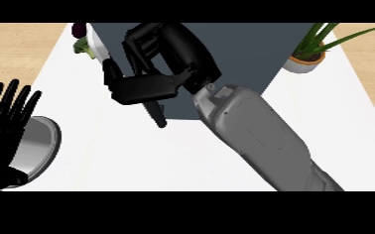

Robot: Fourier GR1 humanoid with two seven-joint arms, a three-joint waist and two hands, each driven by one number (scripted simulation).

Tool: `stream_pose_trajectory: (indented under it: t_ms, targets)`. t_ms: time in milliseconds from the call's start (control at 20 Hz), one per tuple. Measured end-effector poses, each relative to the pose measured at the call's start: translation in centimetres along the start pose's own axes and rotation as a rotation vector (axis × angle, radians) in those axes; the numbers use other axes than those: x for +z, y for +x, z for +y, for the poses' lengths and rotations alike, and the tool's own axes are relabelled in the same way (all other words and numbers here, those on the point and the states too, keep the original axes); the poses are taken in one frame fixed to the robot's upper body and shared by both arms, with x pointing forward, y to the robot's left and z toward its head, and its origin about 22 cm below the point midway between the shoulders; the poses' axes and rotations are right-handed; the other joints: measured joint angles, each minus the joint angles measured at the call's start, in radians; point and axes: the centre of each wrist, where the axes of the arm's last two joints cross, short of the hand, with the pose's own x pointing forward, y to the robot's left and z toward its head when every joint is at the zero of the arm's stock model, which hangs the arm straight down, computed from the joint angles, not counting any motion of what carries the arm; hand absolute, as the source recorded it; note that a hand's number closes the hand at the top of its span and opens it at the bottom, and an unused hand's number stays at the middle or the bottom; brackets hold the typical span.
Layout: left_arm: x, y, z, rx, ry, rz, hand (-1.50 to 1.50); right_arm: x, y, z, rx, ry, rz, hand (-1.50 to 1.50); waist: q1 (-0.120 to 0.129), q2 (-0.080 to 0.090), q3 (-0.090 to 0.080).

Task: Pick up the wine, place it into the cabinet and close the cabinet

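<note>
Roughly late stage, judging by where things sit. Right hand [157, 74] is up at the front of the dark cabinet [249, 49], at its left side, fingers [139, 42] curled inward. Can't tell whether they're clamped on anything; the hand hides whatever is inside the curl. Wine isn't clearly visible anywhere: not on the white desk [183, 148], not in the open. A dark purple and green shape [82, 42] sits at the cabinet's left edge behind the hand, too hidden to identify. So either the wine is in the hand or already in the cabinet; can't say which.

Left hand [16, 114] rests at the view's left edge, fingers straight and spread, just over a metal plate [40, 146]. Potted plant [307, 54] stands right of the cabinet, well apart from the action.

Door state unreadable from this angle. My read: pickup done, placement or closing in hand, closure unconfirmed.
</note>
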Motion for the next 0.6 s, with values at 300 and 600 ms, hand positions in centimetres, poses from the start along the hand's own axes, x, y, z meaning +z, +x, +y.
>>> stream_pose_trajectory:
  t_ms: [300,600]
  targets:
    - [-0.4,-0.1,0.0,0.008,-0.011,0.000,-1.50,-0.3,-1.0,-1.3,0.030,0.050,-0.039,1.50,0.005,-0.013,-0.007]
    - [-0.7,-0.1,-0.2,0.013,-0.019,-0.004,-1.50,-0.5,-1.5,-2.2,0.054,0.075,-0.056,1.50,0.010,-0.018,-0.013]
